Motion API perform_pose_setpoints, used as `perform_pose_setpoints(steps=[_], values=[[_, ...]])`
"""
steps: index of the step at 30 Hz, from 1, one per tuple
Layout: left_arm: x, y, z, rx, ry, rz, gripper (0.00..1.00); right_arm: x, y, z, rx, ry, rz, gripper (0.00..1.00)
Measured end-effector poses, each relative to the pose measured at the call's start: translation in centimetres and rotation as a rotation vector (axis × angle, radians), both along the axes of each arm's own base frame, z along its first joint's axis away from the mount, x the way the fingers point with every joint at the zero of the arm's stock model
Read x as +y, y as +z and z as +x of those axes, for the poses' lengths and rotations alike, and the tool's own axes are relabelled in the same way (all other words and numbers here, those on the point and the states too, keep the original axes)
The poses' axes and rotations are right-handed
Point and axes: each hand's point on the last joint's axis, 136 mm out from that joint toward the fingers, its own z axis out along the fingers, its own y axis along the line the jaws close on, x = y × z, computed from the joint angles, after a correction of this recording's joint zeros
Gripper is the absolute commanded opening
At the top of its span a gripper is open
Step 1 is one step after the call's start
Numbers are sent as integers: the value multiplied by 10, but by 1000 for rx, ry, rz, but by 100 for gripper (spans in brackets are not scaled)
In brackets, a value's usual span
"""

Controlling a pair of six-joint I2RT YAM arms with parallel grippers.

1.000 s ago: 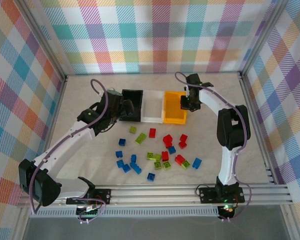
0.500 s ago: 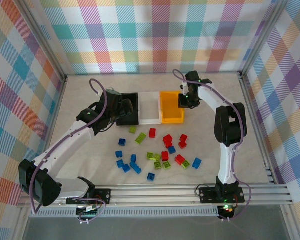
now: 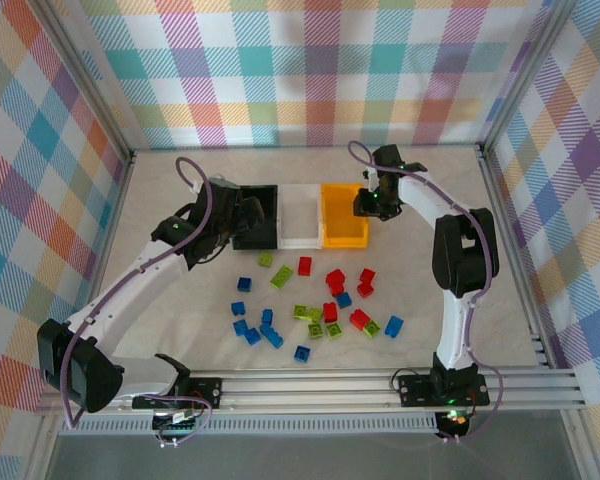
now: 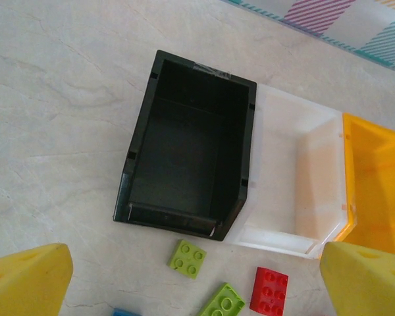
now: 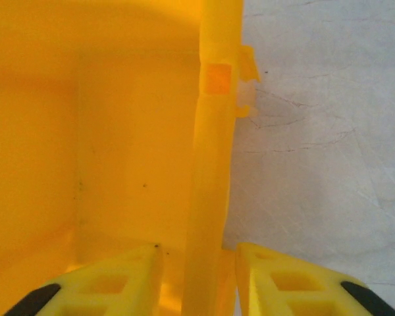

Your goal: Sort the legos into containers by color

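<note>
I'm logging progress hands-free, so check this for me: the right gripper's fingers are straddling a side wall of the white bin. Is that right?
Not quite. The right gripper is straddling a side wall of the orange bin, not the white bin. The right wrist view shows it: one finger sits inside the orange bin, and the other sits outside it over the table.

Bright, even overhead light, and we're seeing only soft shadows.
From above, the desk point(image 3: 510, 250) is evenly lit, with faint shade under the arms and wide-angle splay at the edges. On the left wrist, the black bin point(image 4: 184, 164) is crisp but dark inside, and the fingertips point(image 4: 26, 283) of the left end effector point(image 4: 196, 280) go soft. On the right wrist, the orange bin point(image 5: 118, 131) glows saturated and blurry up close.
</note>
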Motion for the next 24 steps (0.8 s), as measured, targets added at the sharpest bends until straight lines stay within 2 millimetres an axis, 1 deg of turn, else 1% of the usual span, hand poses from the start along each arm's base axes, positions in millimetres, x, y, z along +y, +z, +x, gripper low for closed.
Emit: perform_pose_setpoints(steps=[2, 4, 6, 7, 8, 9, 11, 13, 16, 20, 22, 24], values=[[1, 0, 0, 0, 2, 0, 98, 0, 9, 1, -18, -2, 7, 47], [1, 0, 0, -1, 2, -1, 100, 1, 22, 1, -49, -3, 18, 49], [0, 2, -1, -3, -1, -6, 100, 2, 40, -2, -89, -2, 44, 51], [1, 3, -1, -5, -2, -9, 100, 3, 46, -6, -101, 1, 57, 55], [1, 5, -2, -9, -3, -14, 100, 4, 53, -11, -113, 3, 73, 63], [1, 7, -2, -13, -4, -20, 100, 5, 58, -18, -122, 8, 90, 68], [1, 10, -4, -21, -7, -27, 100, 6, 62, -34, -123, 11, 116, 71], [1, 14, -5, -28, -10, -36, 100, 8, 58, -56, -103, 22, 131, 70], [3, 17, -7, -36, -3, -48, 100, 12, 38, -94, -36, 43, 126, 69], [4, 15, -11, -33, -7, -73, 99, 15, 8, -144, 60, 62, 93, 69], [3, 11, -14, -23, -15, -78, 99, 16, -2, -163, 99, 69, 68, 69], [2, 6, -17, -10, -21, -82, 98, 18, -11, -177, 125, 78, 42, 68]])
